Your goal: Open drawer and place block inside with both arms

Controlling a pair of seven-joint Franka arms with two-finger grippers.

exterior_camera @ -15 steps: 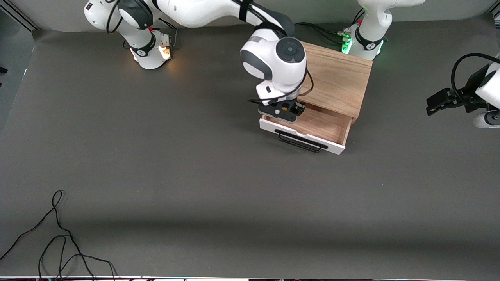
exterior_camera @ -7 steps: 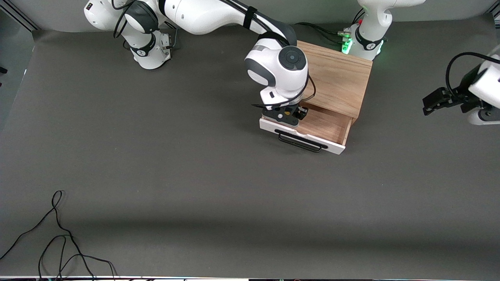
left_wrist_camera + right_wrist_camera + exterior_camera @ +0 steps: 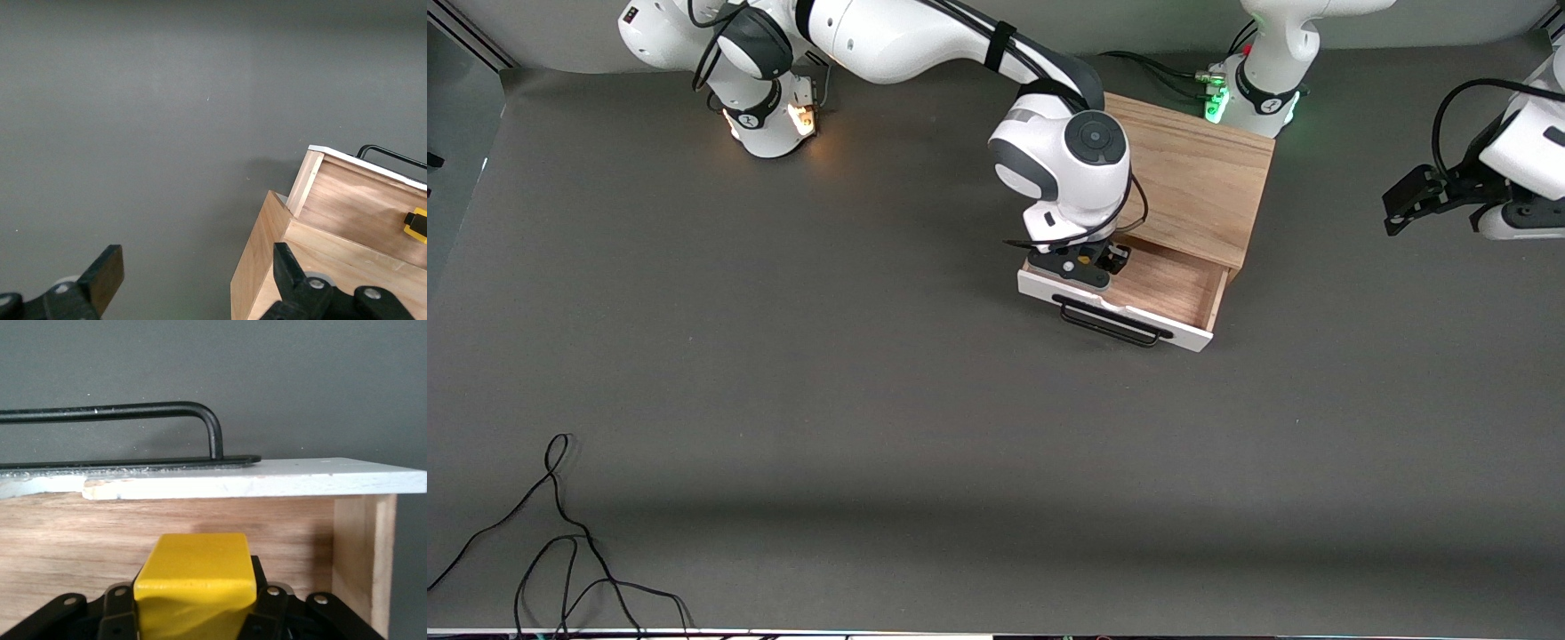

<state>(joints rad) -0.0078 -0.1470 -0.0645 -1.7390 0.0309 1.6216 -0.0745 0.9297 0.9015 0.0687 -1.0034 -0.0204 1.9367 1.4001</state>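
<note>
Dark grey matting covers my table [image 3: 800, 382], bare but for the wooden box and a loose black cable [image 3: 560, 542] at the edge nearest the front camera, toward the right arm's end.

My right tool [image 3: 1083, 263] sits low inside the open drawer [image 3: 1165, 289], clenched on the yellow block [image 3: 195, 581]; in the right wrist view the block is pinched between the fingers, close to the inner face of the white front panel [image 3: 267, 480], with the black handle [image 3: 1110, 323] outside it.

The risk I judge from here: releasing while the block is this near the panel could let it tip against the wood or catch on a finger as I lift. Drifting toward the panel could nudge the drawer.

My left tool [image 3: 193, 280] waits, released, its fingers wide apart, over the table off the box's [image 3: 1200, 178] end nearest the left arm.
</note>
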